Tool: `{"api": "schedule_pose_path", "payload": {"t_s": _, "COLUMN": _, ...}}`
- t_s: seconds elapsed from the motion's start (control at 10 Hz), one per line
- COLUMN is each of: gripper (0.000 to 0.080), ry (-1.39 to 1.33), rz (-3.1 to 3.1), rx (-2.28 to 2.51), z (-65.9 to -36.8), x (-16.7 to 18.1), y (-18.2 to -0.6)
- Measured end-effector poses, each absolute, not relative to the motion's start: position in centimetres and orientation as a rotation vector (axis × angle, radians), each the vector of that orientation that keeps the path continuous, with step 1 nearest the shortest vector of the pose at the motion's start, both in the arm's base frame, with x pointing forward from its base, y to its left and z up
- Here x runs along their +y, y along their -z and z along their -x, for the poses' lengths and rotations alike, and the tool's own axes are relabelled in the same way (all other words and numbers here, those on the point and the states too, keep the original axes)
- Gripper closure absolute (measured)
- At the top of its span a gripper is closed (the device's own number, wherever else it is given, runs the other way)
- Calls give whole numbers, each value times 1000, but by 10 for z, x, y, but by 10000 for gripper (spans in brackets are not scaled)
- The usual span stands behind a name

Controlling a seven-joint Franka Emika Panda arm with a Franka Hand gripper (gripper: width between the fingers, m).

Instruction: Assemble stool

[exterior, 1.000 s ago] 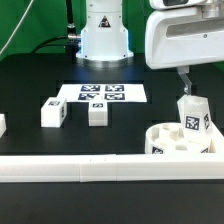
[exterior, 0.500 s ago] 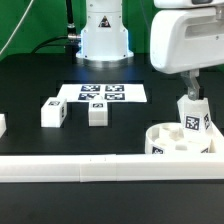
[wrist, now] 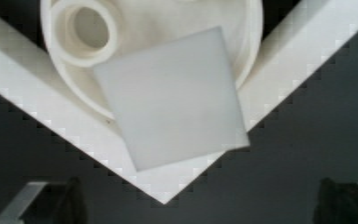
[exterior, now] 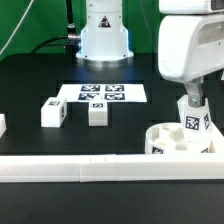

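End effector (exterior: 190,97) open, fingers (wrist: 30,203) wide apart, nothing btwn them. It hangs just above an upright leg block (exterior: 191,122). That block stands on the round seat (exterior: 165,141), at ext. view's right, right behind the front rail (exterior: 90,168). Wrist view: one seat socket (wrist: 87,30) bare beside the block. Second leg block (exterior: 53,113) & third leg block (exterior: 97,113) sit on black worktop (exterior: 30,85), well apart from seat, near marker board (exterior: 103,93).
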State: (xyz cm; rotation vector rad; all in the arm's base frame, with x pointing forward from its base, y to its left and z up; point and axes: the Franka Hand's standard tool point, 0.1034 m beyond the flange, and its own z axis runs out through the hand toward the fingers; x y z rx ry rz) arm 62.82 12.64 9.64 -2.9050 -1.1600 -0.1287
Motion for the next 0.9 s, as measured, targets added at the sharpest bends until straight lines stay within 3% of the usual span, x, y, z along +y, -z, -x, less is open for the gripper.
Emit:
{"api": "schedule_pose_path", "payload": {"t_s": 0.5, "gripper": 151, "ry": 97, "rz": 2902, "rx": -1166, "z": -624, "x": 114, "y": -75}}
{"api": "schedule_pose_path", "payload": {"t_s": 0.8, "gripper": 151, "ry": 108, "rz": 2905, "rx": -1162, "z": -623, "x": 113, "y": -74}}
{"api": "schedule_pose_path", "payload": {"t_s": 0.9, "gripper": 272, "ry": 108, "rz": 2905, "rx": -1162, "z": -624, "x": 113, "y": -74}}
